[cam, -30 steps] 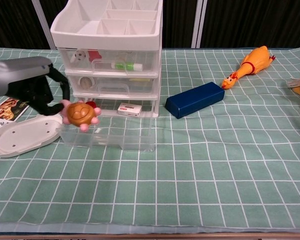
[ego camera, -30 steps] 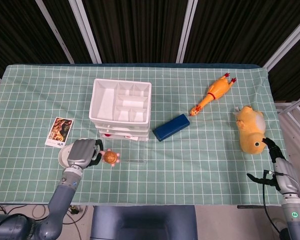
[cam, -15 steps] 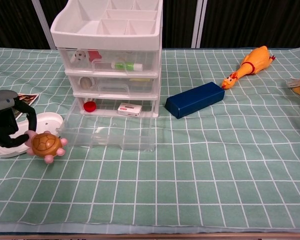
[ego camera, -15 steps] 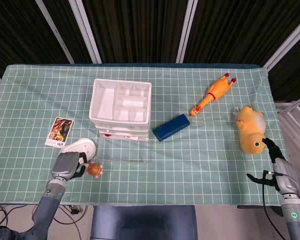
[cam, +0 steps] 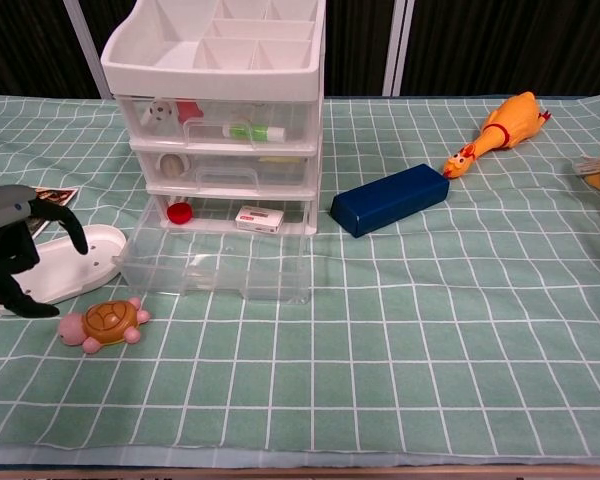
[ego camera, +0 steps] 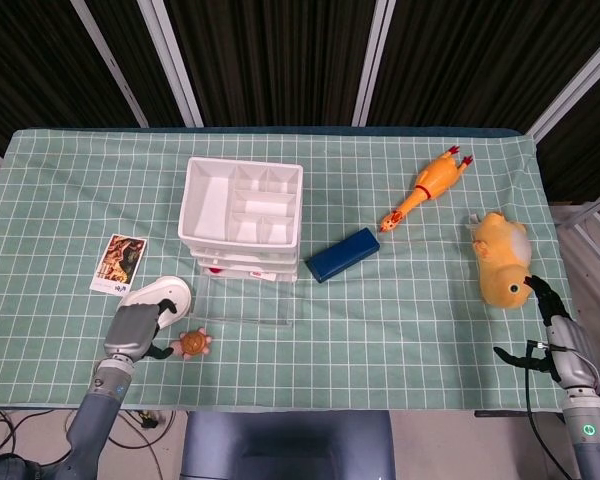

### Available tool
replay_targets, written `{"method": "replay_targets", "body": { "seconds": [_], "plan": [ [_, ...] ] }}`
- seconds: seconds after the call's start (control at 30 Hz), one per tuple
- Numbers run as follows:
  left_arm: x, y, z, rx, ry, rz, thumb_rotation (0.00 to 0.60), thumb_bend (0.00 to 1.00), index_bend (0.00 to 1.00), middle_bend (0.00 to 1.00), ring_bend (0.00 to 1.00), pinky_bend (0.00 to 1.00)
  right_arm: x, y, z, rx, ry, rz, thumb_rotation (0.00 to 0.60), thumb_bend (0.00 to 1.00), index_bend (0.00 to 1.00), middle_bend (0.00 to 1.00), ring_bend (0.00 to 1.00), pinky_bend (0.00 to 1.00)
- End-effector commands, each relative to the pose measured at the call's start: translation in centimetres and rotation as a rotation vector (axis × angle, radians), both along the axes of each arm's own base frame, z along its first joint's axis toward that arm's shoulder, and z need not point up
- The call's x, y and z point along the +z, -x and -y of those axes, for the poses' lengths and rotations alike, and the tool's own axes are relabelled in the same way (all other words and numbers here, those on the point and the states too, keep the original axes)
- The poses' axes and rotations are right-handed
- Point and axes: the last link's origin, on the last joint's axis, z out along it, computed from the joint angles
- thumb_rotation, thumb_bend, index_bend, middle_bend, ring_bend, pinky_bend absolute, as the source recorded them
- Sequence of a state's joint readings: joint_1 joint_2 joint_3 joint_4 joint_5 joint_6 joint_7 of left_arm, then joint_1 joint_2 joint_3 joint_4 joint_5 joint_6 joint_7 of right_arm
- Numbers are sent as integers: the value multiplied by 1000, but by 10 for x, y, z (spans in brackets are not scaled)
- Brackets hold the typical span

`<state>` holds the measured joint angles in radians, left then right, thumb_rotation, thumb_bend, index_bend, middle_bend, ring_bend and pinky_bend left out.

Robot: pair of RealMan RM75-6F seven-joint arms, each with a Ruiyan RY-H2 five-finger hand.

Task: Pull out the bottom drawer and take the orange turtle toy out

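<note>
1. Leftmost, a photo card [ego camera: 119, 263] lies flat on the green checked cloth [cam: 430, 330], and just beside it sits a shallow white tray [cam: 75, 262] holding nothing that I can see.
2. Next, the left hand [cam: 15, 262] hovers over the near end of that tray with its fingers spread and nothing in them; judging by that, the toy has been let go.
3. Just right of the hand, the orange turtle toy [cam: 105, 322] rests shell-up on the cloth, apart from the fingers and outside the drawer, so the task looks essentially complete.
4. Beyond it, the clear bottom drawer [cam: 215, 268] stands pulled well out of the white drawer unit [cam: 220, 120], presumably left open for reaching in; its front part looks bare, while a small red thing [cam: 180, 212] and a small white box [cam: 258, 217] lie toward the back.
5. Above, the two closed drawers hold small items, hard to identify, and the divided top tray looks bare.
6. Further right lie a blue box [cam: 388, 199], a rubber chicken [cam: 498, 130] and a yellow plush toy [ego camera: 502, 258].
7. Far right, the right hand [ego camera: 552, 330] idles above the cloth near the table edge, fingers loosely apart, holding nothing.
</note>
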<state>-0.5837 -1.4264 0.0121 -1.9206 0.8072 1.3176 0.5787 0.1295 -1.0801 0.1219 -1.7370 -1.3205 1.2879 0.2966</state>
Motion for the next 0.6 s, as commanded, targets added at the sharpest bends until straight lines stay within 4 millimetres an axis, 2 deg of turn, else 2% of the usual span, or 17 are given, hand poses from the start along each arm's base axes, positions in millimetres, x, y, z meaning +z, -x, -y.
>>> {"method": "replay_targets", "body": {
  "seconds": [0.03, 0.07, 0.13, 0.17, 0.23, 0.3, 0.33, 0.4, 0.5, 0.6],
  "plan": [
    [24, 4, 8, -47, -116, 56, 600, 115, 252, 668, 687, 826, 0, 0, 0, 2, -1, -2, 600, 109, 0, 0, 0, 185],
    [30, 6, 11, -58, -142, 64, 600, 115, 231, 600, 609, 757, 0, 0, 0, 3, 0, -4, 600, 109, 0, 0, 0, 185],
    [43, 11, 16, -82, -199, 72, 600, 110, 153, 408, 378, 539, 0, 0, 0, 4, 1, -6, 600, 109, 0, 0, 0, 185],
    [50, 14, 19, -97, -227, 74, 600, 102, 126, 344, 307, 467, 0, 0, 0, 5, 2, -8, 600, 108, 0, 0, 0, 185],
    [64, 21, 25, -119, -289, 70, 600, 60, 55, 141, 122, 269, 0, 0, 0, 8, 3, -14, 600, 109, 0, 0, 0, 185],
    [76, 29, 31, -130, -337, 67, 600, 34, 13, 29, 29, 130, 0, 0, 0, 10, 5, -20, 600, 109, 0, 0, 0, 185],
    [81, 34, 33, -133, -358, 60, 600, 25, 1, 3, 4, 65, 0, -1, 0, 12, 5, -23, 600, 108, 0, 0, 0, 185],
    [97, 50, 40, -152, -415, 17, 600, 15, 0, 0, 0, 9, -1, -1, 0, 15, 8, -33, 600, 108, 0, 0, 0, 185],
    [111, 68, 48, -165, -478, -32, 600, 11, 0, 0, 0, 0, -1, -1, 0, 17, 10, -43, 600, 109, 0, 0, 0, 185],
    [116, 81, 55, -141, -497, -47, 600, 10, 0, 0, 0, 0, -2, -1, 0, 21, 13, -52, 600, 109, 0, 0, 0, 185]
  ]
}}
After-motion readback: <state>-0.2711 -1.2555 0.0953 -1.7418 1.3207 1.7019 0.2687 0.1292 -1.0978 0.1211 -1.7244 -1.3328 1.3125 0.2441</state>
